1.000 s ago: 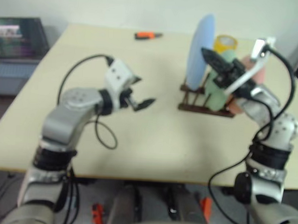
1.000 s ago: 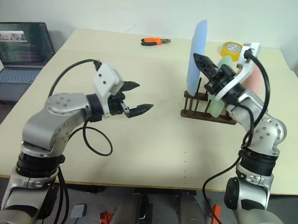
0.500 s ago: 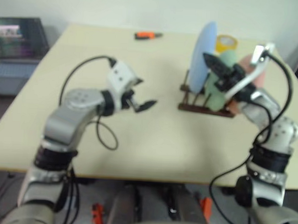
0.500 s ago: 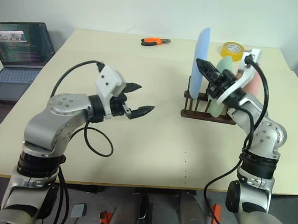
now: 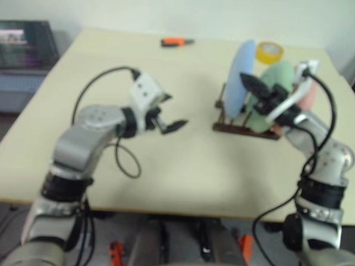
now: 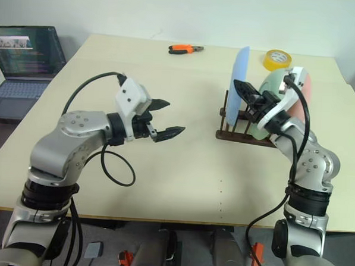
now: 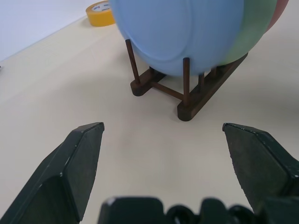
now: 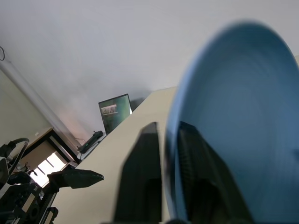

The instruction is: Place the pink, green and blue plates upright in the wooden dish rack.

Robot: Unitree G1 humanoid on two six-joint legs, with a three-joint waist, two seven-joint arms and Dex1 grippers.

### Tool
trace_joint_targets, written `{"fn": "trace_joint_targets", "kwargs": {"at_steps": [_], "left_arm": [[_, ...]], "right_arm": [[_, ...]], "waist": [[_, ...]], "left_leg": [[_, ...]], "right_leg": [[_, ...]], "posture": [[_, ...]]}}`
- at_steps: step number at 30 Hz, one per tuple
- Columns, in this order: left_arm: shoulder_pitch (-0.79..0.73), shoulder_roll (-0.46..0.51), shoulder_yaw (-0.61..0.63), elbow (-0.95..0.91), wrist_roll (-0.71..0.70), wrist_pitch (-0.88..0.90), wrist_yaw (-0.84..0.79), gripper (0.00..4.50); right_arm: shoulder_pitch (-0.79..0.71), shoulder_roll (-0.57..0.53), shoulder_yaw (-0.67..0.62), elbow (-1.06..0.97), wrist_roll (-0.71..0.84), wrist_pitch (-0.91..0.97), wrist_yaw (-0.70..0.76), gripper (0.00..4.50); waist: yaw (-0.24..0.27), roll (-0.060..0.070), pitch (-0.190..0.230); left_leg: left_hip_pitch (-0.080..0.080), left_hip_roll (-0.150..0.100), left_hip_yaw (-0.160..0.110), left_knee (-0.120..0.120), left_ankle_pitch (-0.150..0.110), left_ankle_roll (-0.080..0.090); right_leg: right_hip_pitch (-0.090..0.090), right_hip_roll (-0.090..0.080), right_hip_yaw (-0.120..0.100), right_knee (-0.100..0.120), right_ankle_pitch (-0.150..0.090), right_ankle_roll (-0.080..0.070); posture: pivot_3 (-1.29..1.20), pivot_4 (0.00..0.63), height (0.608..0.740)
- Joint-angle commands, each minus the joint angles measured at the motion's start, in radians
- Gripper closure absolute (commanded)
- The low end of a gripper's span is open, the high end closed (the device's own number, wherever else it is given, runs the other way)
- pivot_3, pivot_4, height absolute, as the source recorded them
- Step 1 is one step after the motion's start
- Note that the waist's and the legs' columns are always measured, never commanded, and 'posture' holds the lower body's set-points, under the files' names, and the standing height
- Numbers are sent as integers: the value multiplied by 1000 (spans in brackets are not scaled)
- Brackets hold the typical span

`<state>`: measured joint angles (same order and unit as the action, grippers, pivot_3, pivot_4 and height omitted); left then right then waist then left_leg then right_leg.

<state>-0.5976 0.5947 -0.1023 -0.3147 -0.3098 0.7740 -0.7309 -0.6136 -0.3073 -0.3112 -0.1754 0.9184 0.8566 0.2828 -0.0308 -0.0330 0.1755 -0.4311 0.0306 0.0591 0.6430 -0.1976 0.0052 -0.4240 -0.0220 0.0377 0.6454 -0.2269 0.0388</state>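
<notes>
Three matte round plates — blue plate (image 6: 238, 85), green plate (image 6: 273, 99), pink plate (image 6: 306, 92) — are seen upright among the thin pegs of the dark wooden dish rack (image 6: 246, 135). Blue's rim is straddled by the right gripper (image 6: 240, 87), fingers slightly parted — contact cannot be made out. The left gripper (image 6: 165, 117) is spread wide, empty.

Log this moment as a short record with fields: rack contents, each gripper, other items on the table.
rack: wooden dish rack holds blue plate, green plate and pink plate, all upright
right gripper: fingers straddle the blue plate's rim, slightly parted
left gripper: open, holds nothing, apart from the rack
table: yellow tape roll, orange-handled tool
</notes>
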Motion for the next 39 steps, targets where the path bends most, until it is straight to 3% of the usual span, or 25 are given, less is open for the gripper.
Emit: {"fn": "trace_joint_targets", "kwargs": {"at_steps": [1, 5, 7, 14, 18, 22, 26, 30, 35, 39], "left_arm": [[-22, 5, 3, -22, 1, -17, 1, 0], [-21, 3, -2, -21, 3, -18, 1, 0], [-22, 2, -5, -20, 4, -19, 0, 0], [-24, 11, -12, -16, 11, -34, -5, 0], [-19, 42, 8, -25, 8, -37, -16, 0], [21, 109, 86, -66, -46, -34, -61, 0], [105, 193, 187, -75, -103, -68, -142, 0], [153, 264, 250, -24, -119, -110, -204, 0], [175, 343, 315, 103, -137, -164, -285, 0], [228, 409, 379, 204, -129, -219, -347, 0]], "right_arm": [[-6, -13, -3, -20, 1, -26, 14, 2855], [-3, -17, 9, -24, -11, -27, 18, 1552], [-2, -24, 13, -29, -19, -32, 24, 1286], [-35, -119, 39, -72, -40, -31, 102, 1286], [-32, -316, 66, -132, -37, -1, 272, 1286], [-15, -551, 16, -132, -19, 2, 484, 1286], [176, -775, -86, 89, -138, -140, 784, 1286], [286, -871, -108, 354, -245, -292, 967, 1286], [219, -906, -44, 656, -358, -424, 1077, 1286], [164, -882, -1, 755, -416, -489, 1127, 1286]], "waist": [[0, 0, 0], [0, 0, 0], [0, 0, 0], [0, 0, 0], [1, 0, 0], [1, 0, 1], [4, -2, 0], [5, -2, 0], [-3, -1, 1], [-14, 0, 2]], "left_leg": [[0, 0, 0, 0, 0, 0], [0, 0, 0, 0, 0, 0], [0, 0, 0, 0, 0, 0], [0, 0, 0, 0, 0, 0], [0, 0, 0, 0, 0, 0], [0, 0, 0, -1, 0, 0], [0, 0, -1, -2, 0, 0], [1, -1, 0, -2, 0, 0], [5, 0, 2, 0, 0, 0], [7, 1, 3, -1, 0, 0]], "right_leg": [[0, 0, 0, 0, 0, 0], [0, 0, 0, 0, 0, 0], [0, 0, 0, 0, 0, 0], [0, 0, 0, 0, 0, 0], [0, 0, 0, -1, 0, 0], [0, -1, 0, -2, -4, -6], [0, -1, 0, -2, -5, -8], [1, -2, 0, -2, -6, -9], [2, -2, 0, -1, -5, -9], [1, -2, 0, 0, -4, -10]], "posture": [[0, 150, 740], [0, 150, 740], [0, 150, 740], [0, 150, 740], [0, 150, 740], [0, 150, 740], [0, 150, 740], [0, 150, 740], [0, 150, 740], [0, 150, 740]]}}
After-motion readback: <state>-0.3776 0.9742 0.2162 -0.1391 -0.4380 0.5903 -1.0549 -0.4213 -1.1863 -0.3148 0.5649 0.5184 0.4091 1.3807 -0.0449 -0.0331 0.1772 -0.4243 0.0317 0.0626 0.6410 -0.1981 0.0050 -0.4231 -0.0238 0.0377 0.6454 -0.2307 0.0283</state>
